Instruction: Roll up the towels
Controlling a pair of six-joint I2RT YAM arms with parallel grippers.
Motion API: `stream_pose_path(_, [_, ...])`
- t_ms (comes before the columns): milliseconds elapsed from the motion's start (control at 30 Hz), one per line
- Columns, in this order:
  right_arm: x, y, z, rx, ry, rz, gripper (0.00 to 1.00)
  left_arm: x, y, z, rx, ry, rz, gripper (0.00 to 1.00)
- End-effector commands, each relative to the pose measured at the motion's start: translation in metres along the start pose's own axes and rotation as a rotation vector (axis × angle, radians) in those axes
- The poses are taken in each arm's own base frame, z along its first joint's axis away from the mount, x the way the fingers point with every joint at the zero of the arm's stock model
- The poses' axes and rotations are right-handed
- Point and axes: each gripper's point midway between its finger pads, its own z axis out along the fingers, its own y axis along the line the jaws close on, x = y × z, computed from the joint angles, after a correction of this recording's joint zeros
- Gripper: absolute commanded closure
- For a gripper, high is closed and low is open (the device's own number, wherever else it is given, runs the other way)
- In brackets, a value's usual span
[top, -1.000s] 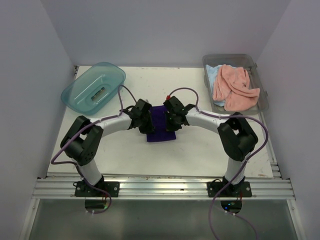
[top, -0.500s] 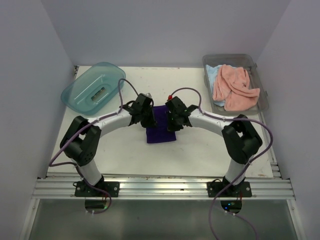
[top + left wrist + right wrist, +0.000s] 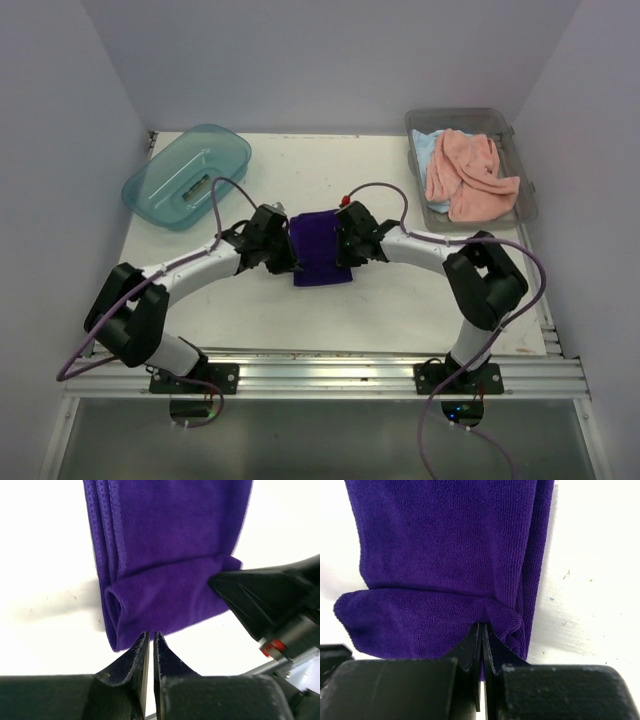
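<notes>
1. Nearest, an aluminium rail (image 3: 330,372) runs along the table's front edge and carries both arm bases. Purple cables (image 3: 520,290) loop off each arm.
2. The left arm (image 3: 190,265) and the right arm (image 3: 425,243) bend inward over the white table (image 3: 300,315). They meet at its middle, one on each side of the dark purple towel (image 3: 322,255).
3. That towel lies flat on the table as a narrow folded strip. The wrist views show one end turned over on itself into a short, soft roll.
4. The left gripper (image 3: 150,636) has its fingers drawn nearly together, with only a thin slit between them. The tips hover above the edge of the rolled end, toward its left side in that wrist view. Whether any cloth is nipped, I cannot tell.
5. The right gripper (image 3: 481,629) is clamped tight on the rolled end, toward its right side in its own view. The cloth puckers around the tips.
6. Farther back on the left, a teal tub (image 3: 232,152) sits on the table, well apart from the purple towel.
7. At the far right stands a clear grey bin (image 3: 520,205). A salmon pink towel (image 3: 465,178) is heaped in it, lying over a light blue towel (image 3: 426,148) that shows at the bin's far left corner.
</notes>
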Motion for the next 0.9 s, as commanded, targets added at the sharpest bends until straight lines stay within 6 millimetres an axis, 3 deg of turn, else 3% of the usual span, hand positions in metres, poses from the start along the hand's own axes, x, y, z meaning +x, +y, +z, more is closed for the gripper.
stream_pose_path(0, [0.037,-0.025,0.001,0.063,0.090,0.062,1.00,0.000,-0.007,-0.005,0.050,-0.026,-0.036,0.89])
stream_pose_path(100, [0.045,-0.012,-0.012,-0.007,0.101,0.118,1.00,0.008,0.007,0.010,-0.013,0.027,-0.019,0.89])
stream_pose_path(200, [0.053,-0.002,-0.021,-0.052,0.103,0.138,1.00,0.004,0.011,0.024,-0.041,0.035,0.007,0.89])
stream_pose_path(433, [0.066,0.017,-0.037,-0.127,0.114,0.147,1.00,-0.028,0.005,0.049,-0.094,0.028,0.080,0.90])
stream_pose_path(533, [0.069,0.026,-0.045,-0.146,0.119,0.118,1.00,-0.045,-0.002,0.049,-0.093,0.009,0.104,0.90])
stream_pose_path(600, [0.057,0.030,-0.055,-0.150,0.075,0.075,1.00,-0.053,-0.005,0.042,-0.102,0.001,0.116,0.89])
stream_pose_path(633, [0.054,0.028,-0.059,-0.139,0.066,0.059,0.96,-0.054,-0.006,0.035,-0.104,-0.003,0.132,0.88])
stream_pose_path(700, [0.039,0.032,-0.073,-0.149,0.012,-0.004,0.76,-0.057,-0.011,0.025,-0.087,-0.011,0.146,0.78])
stream_pose_path(800, [0.027,0.032,-0.085,-0.124,-0.031,-0.115,0.53,-0.058,-0.015,0.005,-0.075,-0.024,0.167,0.61])
stream_pose_path(867, [0.023,0.033,-0.089,-0.090,-0.048,-0.188,0.49,-0.058,-0.017,-0.008,-0.067,-0.034,0.170,0.54])
